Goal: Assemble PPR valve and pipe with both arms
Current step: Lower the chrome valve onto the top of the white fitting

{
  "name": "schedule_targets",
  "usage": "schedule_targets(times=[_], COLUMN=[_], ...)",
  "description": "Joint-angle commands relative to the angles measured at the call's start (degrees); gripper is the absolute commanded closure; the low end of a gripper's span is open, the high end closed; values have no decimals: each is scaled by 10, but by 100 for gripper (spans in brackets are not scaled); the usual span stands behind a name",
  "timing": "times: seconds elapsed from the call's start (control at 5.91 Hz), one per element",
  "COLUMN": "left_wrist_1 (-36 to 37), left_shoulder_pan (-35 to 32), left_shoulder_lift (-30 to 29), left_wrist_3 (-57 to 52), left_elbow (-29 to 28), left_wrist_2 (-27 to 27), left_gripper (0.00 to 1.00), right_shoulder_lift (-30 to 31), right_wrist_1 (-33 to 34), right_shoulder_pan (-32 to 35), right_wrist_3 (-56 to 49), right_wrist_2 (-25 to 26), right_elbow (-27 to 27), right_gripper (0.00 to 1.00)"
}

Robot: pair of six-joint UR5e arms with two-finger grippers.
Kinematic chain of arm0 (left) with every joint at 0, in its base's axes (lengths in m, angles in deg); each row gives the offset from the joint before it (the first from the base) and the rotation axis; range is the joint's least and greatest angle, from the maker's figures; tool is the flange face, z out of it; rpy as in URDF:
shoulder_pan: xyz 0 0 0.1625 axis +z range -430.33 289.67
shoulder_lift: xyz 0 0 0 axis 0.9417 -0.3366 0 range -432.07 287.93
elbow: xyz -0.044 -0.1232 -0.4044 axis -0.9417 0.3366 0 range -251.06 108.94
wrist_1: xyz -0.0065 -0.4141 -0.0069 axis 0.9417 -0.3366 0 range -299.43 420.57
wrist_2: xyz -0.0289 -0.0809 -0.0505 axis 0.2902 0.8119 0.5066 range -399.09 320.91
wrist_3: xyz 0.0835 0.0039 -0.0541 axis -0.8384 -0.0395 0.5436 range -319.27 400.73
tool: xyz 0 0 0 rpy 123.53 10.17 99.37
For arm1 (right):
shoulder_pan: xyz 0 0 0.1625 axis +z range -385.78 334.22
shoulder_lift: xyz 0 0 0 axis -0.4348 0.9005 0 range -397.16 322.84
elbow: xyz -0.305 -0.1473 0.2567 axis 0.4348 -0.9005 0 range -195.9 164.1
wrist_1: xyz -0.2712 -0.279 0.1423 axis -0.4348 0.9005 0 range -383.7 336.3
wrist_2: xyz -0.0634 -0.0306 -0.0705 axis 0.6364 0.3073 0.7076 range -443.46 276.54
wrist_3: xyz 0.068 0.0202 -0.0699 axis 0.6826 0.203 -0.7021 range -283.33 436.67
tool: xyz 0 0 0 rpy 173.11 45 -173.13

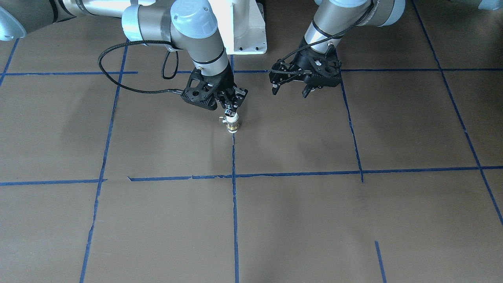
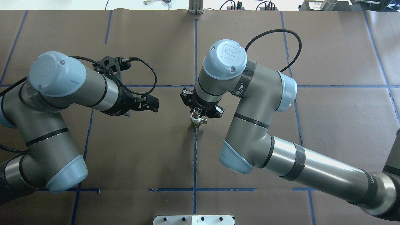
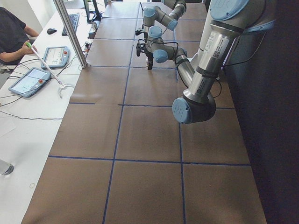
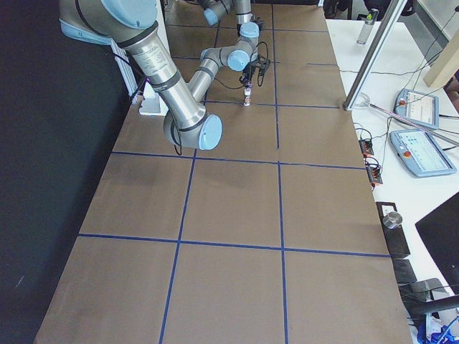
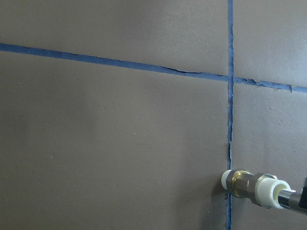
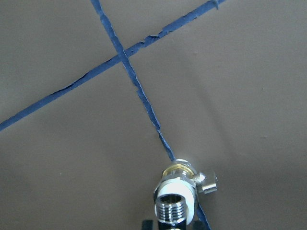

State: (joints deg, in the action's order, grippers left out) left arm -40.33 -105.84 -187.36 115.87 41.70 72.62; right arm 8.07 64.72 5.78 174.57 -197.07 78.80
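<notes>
Pinching the pipe [image 1: 228, 113] between narrow jaws, my right pincer [image 1: 231, 104] points straight down near the table's middle. The pipe's chrome end sits in the top of the PPR valve [image 1: 232, 125], which stands upright beneath it, white ends and brass band showing, with a small stub to one side. The valve's foot rests on the table [image 1: 157, 137], right on a blue tape line [image 1: 234, 165]. My left pincer [image 1: 291, 90] hangs well apart to the side, above the table, its fingers spread wide and holding nothing.
</notes>
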Motion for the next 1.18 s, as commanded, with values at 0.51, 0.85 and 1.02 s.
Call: schedule_targets(times=[0.51,0.85,1.02], left_wrist_1=[0,1,1], left_shoulder_pan=[-1,-1,-2], left_shoulder_lift=[-3,0,1], left_wrist_3=[2,2,2], left_elbow=[4,10,15], left_wrist_2=[0,0,0], left_gripper=[1,1,1], right_shoulder_lift=[2,4,4], right_wrist_1=[0,-1,-1], right_shoulder_pan=[0,0,-1], right_wrist_3=[-1,-7,-7], right_wrist_2=[1,0,0], right_elbow=[-3,-4,-3], right_gripper=[97,15,14])
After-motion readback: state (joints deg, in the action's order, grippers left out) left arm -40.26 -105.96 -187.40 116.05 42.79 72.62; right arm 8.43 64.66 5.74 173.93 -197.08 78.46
